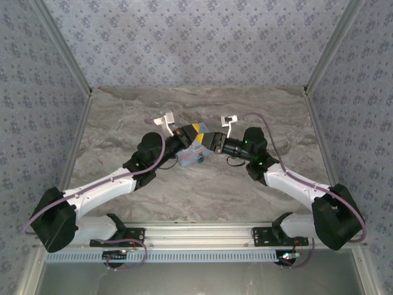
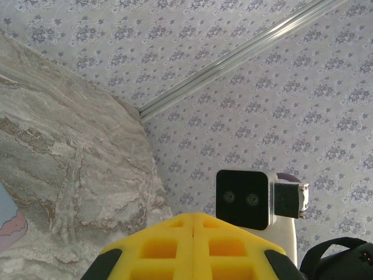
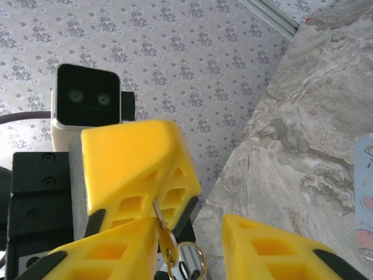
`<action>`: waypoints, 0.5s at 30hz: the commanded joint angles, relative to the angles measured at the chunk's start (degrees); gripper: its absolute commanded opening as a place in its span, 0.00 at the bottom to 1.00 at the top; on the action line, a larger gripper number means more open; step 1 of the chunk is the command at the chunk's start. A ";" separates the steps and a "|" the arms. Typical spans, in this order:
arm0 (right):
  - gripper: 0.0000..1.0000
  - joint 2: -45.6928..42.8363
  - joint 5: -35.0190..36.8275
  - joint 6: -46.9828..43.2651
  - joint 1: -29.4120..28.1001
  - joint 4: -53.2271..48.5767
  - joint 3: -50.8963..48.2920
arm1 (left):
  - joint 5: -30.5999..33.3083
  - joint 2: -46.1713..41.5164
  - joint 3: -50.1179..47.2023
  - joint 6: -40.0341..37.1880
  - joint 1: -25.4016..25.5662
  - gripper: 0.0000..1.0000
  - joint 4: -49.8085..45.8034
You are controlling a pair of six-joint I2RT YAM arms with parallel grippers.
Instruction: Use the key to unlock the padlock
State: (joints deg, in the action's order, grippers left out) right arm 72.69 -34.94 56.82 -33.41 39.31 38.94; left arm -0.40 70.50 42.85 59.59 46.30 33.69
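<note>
1. Closest to the near edge of the surface, about halfway between its left and right edges, lies the tin box. A small darker blue spot at its right end is probably the padlock. It is too small to be sure, and I cannot tell which way its keyhole faces
2. Just behind the box the two tools meet above the surface. The left tool has its fingers pressed together. In the right wrist view a thin metal key with a ring hangs out from between them, so I judge that it grips the key by the blade
3. The right tool has its fingers spread apart, one on each side of the key and ring, and it holds nothing
4. If the left tool lets go before the right one closes, the key will drop, because nothing is under it to catch it
5. The right tool may close on the loose ring and not on the key head. Then the key would swing and could not be aimed at the keyhole
6. The yellow fingers are very near each other, so a closing move could bump the left tool and twist the key out of its thin hold
7. If nothing steadies the padlock, a push from the key could slide it toward the far edge
</note>
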 commanded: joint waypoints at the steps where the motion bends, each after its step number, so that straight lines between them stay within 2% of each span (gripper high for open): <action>1: 0.31 0.18 0.35 0.55 0.24 0.99 1.78 | -0.67 -0.12 0.92 0.24 0.45 0.00 3.22; 15: 0.04 -1.51 0.29 -0.21 1.03 -1.70 0.51 | 1.08 -0.74 0.21 0.26 0.48 0.00 2.58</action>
State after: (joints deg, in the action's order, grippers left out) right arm 72.49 -35.42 57.41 -33.23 39.66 39.22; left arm 0.60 70.61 42.83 59.61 46.26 33.58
